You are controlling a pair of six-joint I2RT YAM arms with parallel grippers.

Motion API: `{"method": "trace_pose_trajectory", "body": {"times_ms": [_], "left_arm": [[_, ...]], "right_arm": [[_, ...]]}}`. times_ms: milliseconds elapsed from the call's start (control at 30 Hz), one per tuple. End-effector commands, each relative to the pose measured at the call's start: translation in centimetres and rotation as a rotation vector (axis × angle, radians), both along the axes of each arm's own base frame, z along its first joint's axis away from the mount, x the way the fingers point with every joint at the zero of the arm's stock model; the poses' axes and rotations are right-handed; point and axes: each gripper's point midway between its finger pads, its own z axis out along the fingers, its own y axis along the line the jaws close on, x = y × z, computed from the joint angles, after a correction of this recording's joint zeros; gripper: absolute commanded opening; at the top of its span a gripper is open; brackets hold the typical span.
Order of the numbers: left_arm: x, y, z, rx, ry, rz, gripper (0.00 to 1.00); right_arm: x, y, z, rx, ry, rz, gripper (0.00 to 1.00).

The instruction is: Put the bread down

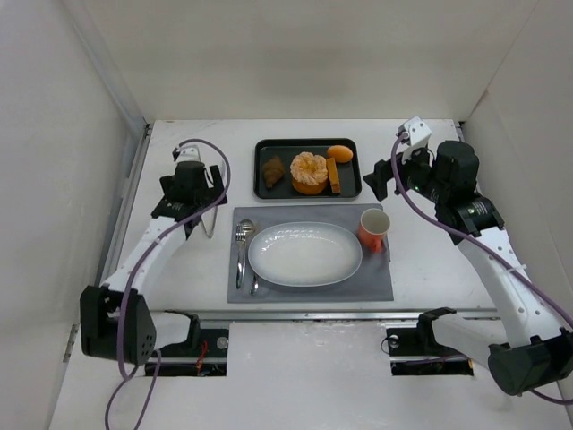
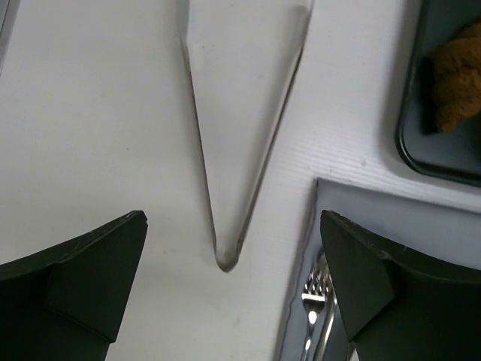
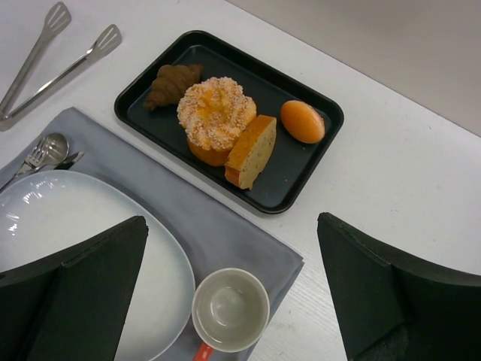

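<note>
Bread (image 3: 171, 84): dark brown pastry, lying at left end of black tray (image 3: 301, 177). Left gripper (image 2: 233, 218): fingers wide apart, empty, left of tray. Right gripper (image 3: 233, 226): fingers wide apart, empty, right of tray.

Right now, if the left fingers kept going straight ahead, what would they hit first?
Probably the metal tongs on the table, lying between the open left fingers; depth is unclear.
</note>
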Motion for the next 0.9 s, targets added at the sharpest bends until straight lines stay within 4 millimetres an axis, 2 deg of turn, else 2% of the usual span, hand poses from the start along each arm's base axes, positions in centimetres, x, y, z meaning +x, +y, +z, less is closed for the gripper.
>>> {"method": "trace_pose_trajectory", "body": {"times_ms": [0, 167, 267, 367, 467, 500, 667, 867], "left_arm": [[2.8, 1.0, 0.5, -0.036, 0.002, 0.026, 1.00], [3.8, 1.1, -2.8, -0.022, 0.105, 0.022, 1.00], [4.7, 0.8, -3.9, -0.017, 0.141, 0.008, 0.99], [5.2, 1.0, -4.7, -0.011, 0.165, 0.002, 0.97], [5.2, 1.0, -5.3, -0.002, 0.183, -0.003, 0.97], [5.2, 1.0, -6.3, 0.008, 0.210, -0.009, 0.97], [5.0, 1.2, -8.5, -0.005, 0.270, -0.022, 0.92], [5.2, 2.3, -9.5, -0.023, 0.300, -0.022, 0.90]], "right_arm": [[-0.5, 0.2, 1.7, 0.011, -0.060, 0.027, 1.00], [-0.5, 0.2, 1.7, 0.011, -0.060, 0.027, 1.00], [-0.9, 0.1, 2.3, 0.015, -0.080, 0.027, 1.00], [-0.9, 0.1, 1.9, 0.013, -0.071, 0.027, 1.00], [-0.9, 0.1, 1.9, 0.013, -0.071, 0.027, 1.00], [-0.9, 0.1, 1.9, 0.013, -0.071, 0.027, 1.00], [-1.1, 0.1, 2.2, 0.015, -0.080, 0.027, 1.00], [-1.3, 0.0, 2.7, 0.020, -0.098, 0.027, 1.00]]}}
